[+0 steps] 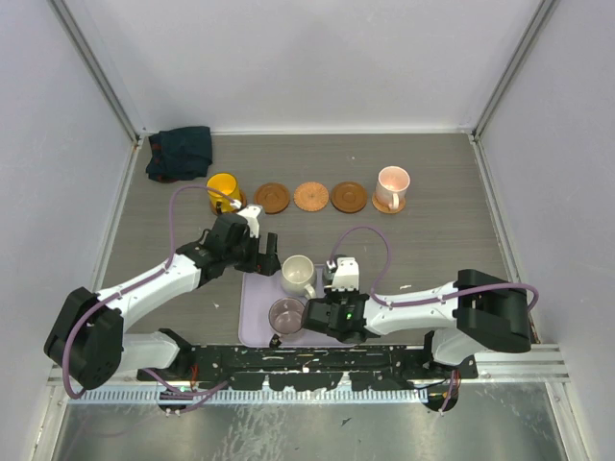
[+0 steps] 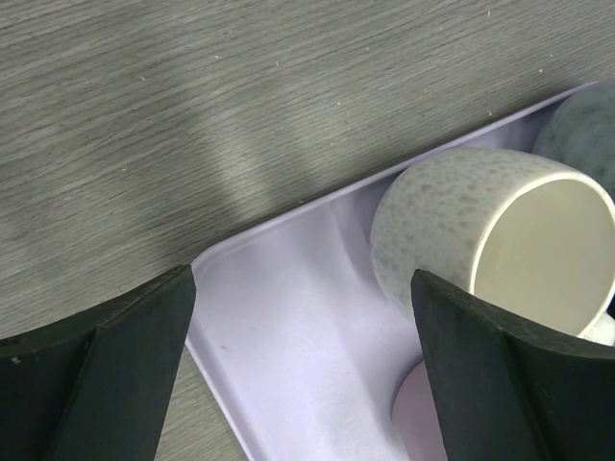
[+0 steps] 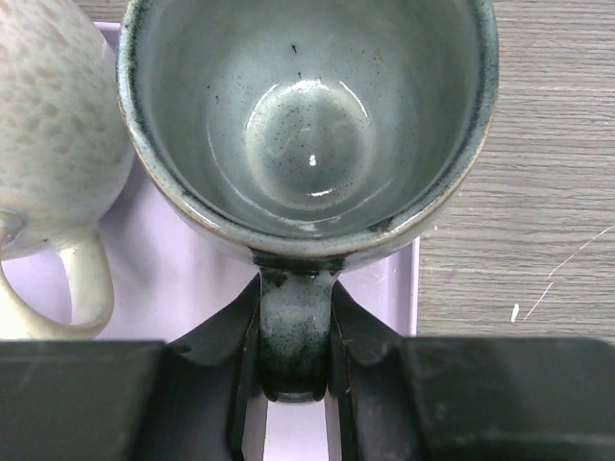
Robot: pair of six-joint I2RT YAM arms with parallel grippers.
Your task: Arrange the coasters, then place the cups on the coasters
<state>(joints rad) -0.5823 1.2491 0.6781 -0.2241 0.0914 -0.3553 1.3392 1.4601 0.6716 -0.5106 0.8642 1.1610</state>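
Three bare wooden coasters (image 1: 310, 196) lie in a row at the back. At the row's left end stands the yellow cup (image 1: 223, 186), and at its right end the pale pink cup (image 1: 392, 181) sits on a coaster (image 1: 388, 205). The cream-white cup (image 1: 298, 275) and the mauve cup (image 1: 286, 314) stand in the lavender tray (image 1: 252, 322). My right gripper (image 3: 293, 288) is shut on the handle of the grey-green cup (image 3: 307, 125) at the tray's right edge. My left gripper (image 2: 307, 384) hangs open over the tray's corner, beside the cream-white cup (image 2: 452, 230).
A dark green cloth (image 1: 180, 152) lies bunched in the back left corner. Grey walls close in the table on three sides. The lavender tray (image 3: 183, 279) sits close to the arm bases at the near edge.
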